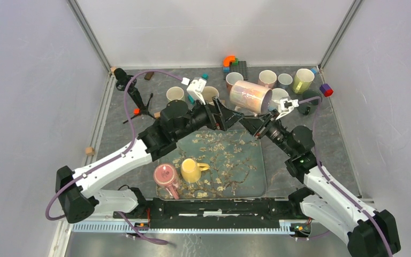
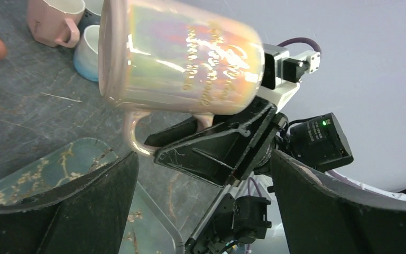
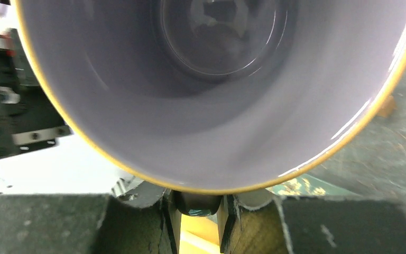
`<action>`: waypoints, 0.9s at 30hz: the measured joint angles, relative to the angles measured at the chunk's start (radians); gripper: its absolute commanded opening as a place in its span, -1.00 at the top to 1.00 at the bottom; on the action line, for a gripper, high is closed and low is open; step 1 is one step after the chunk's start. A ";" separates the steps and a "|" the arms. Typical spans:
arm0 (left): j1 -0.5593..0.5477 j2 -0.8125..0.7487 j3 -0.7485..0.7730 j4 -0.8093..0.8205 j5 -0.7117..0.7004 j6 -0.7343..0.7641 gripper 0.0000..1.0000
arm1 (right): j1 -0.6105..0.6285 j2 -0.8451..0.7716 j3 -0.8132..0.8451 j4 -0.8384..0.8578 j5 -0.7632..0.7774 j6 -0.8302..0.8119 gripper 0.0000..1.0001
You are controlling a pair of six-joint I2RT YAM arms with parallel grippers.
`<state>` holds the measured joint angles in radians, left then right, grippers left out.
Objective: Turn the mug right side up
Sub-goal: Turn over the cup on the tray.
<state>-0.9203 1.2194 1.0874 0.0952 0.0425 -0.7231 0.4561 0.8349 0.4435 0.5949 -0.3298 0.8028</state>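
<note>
Grey stone-look tabletop (image 1: 332, 144), walled in white, with spare mugs (image 1: 267, 78) lined along the 12 o'clock edge and a blossom-print tray (image 1: 246, 166) at 6 o'clock. Shows the iridescent mug (image 1: 250, 96) aloft near the tray's 12 o'clock rim, lying on its side with its mouth toward 3 o'clock. Shows the right gripper (image 3: 196, 211) pinched tight on the handle (image 2: 129, 135) from below, and the left gripper (image 1: 222, 115) poised at 8 o'clock of the mug, fingers spread and grasping nothing. Best done, by this reading, with a slow wrist roll until the rim faces up, grip firm on the glossy handle, then a gentle lowering onto bare tray, clear of the yellow mug (image 1: 191, 170) and pink cup (image 1: 165, 175) at 7 o'clock.
</note>
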 measured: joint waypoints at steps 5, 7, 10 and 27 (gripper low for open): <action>0.000 -0.044 -0.002 -0.049 -0.042 0.037 -0.99 | 0.000 0.000 0.037 -0.190 0.068 -0.090 1.00; 0.000 -0.058 -0.004 -0.073 -0.054 0.051 -0.99 | 0.000 0.004 0.054 -0.261 0.102 -0.128 1.00; 0.000 -0.082 -0.013 -0.118 -0.070 0.074 -0.99 | 0.000 0.027 0.080 -0.338 0.158 -0.184 1.00; 0.000 -0.215 -0.051 -0.331 -0.119 0.160 -0.99 | -0.001 0.310 0.239 -0.586 0.401 -0.385 1.00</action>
<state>-0.9199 1.0046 1.0363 -0.2356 -0.0769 -0.5629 0.4549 1.1446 0.6827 0.0086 0.0715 0.4183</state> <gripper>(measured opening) 0.993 0.294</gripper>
